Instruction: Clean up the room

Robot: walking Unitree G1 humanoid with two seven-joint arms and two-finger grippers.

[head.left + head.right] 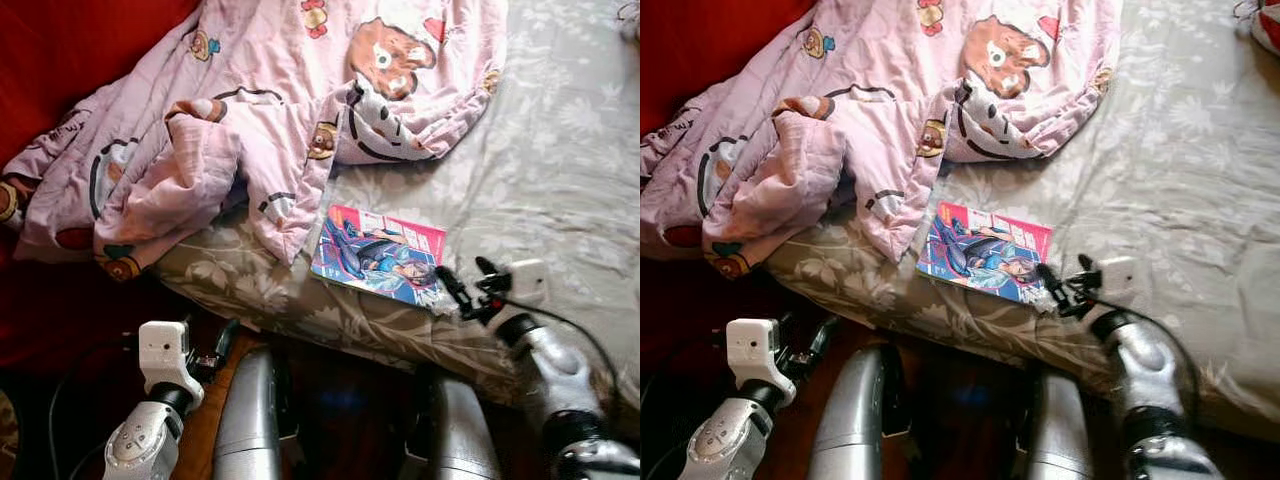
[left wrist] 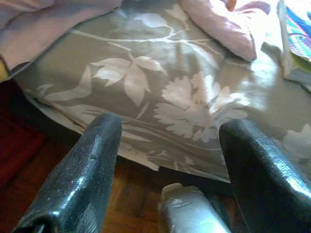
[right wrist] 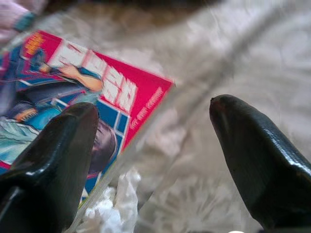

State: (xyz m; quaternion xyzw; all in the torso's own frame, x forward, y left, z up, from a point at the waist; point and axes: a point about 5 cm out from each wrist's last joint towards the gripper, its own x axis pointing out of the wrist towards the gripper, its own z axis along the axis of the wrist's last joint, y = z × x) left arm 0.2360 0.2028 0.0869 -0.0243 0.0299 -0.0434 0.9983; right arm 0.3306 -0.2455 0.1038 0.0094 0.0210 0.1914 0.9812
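Hovering at the magazine's (image 1: 378, 255) corner, the right tool (image 1: 468, 285) is spread apart. Left tool (image 2: 170, 160), fingers apart, faces the bed (image 1: 560, 170) edge.

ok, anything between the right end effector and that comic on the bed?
Just a crumpled piece of clear plastic at the comic's edge. The right end effector hovers open at the comic's near corner on the grey floral sheet, with one finger over the cover. The pink quilt lies just beyond the book's far edge and doesn't cover it.

Magazine (image 1: 378, 256) lies on bed (image 1: 560, 170), blanket (image 1: 250, 110) just behind it.
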